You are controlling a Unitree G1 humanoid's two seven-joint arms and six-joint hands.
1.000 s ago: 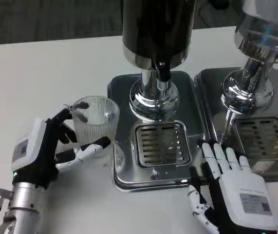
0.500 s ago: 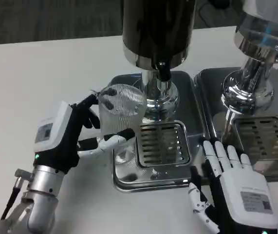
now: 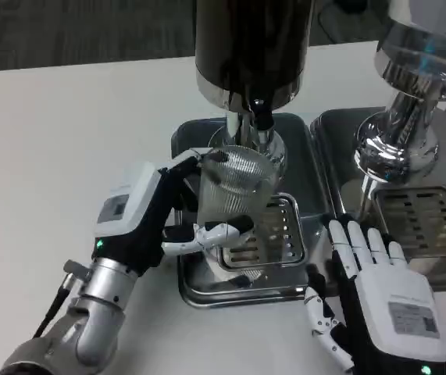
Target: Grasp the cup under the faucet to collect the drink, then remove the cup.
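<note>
Centre of the frame: a clear ribbed cup (image 3: 238,195), upright, grasped by the left robot hand (image 3: 148,215), with black-and-white fingers (image 3: 221,230) wrapped around its lower front and others behind its rim. Directly above the cup, the black faucet (image 3: 263,117) of a dark dispenser (image 3: 252,47) occupying the upper middle of the frame. Under and behind the cup, a chrome pedestal (image 3: 273,152) and a slotted drip grate (image 3: 273,234) set in a steel tray (image 3: 207,285), the cup's base over the grate's left part; whether touching it or raised just above, cannot tell. Nothing visible pouring, and no liquid level discernible inside the cup. Lower right: the right robot hand (image 3: 383,301), released, palm down, fingers straight and spread, tips just at the front edge of a second steel tray (image 3: 328,125) and its own grate (image 3: 426,223). Upper right: a second, chrome-bodied dispenser (image 3: 414,86), partly cut off by the frame edge. On the white back of each robot hand, a small grey label with print too small to read, and a tiny green light near each wrist. No brand name or other legible writing on either dispenser. All of it on a white table (image 3: 66,141).
</note>
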